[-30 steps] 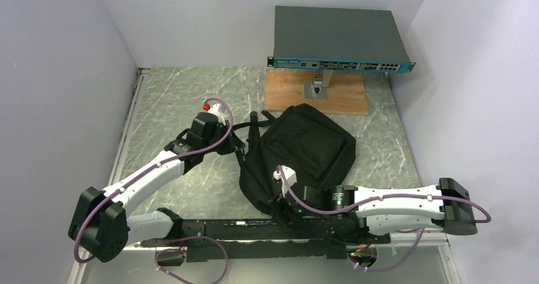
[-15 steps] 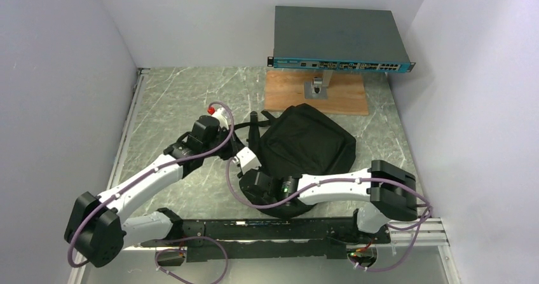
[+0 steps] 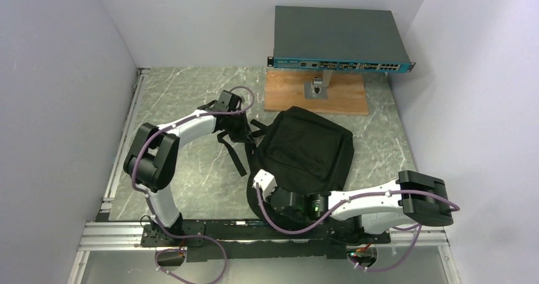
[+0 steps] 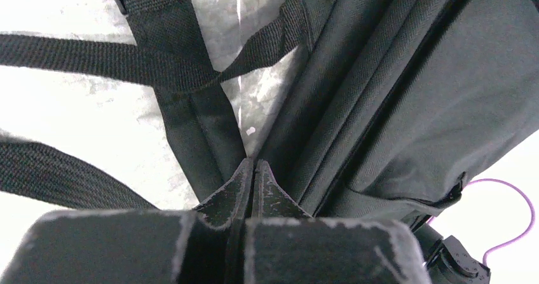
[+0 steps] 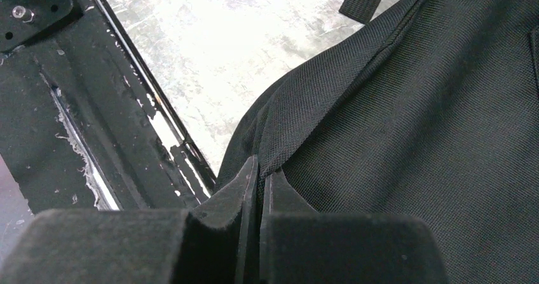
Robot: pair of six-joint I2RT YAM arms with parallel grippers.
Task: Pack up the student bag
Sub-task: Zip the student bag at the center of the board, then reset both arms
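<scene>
No text can be read in any view. The teal front strip of the grey rack box [image 3: 340,63], upper centre of the top view, carries marks too small to make out, and the student bag [image 3: 305,147] shows only plain black fabric.

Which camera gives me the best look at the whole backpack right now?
Top external view: the large soft black fabric backpack shows mostly, its lower part covered by the right arm, lying flat with its black webbing straps trailing left. Left wrist view catches only its side seams and those straps up close; right wrist view only one fabric corner.
</scene>
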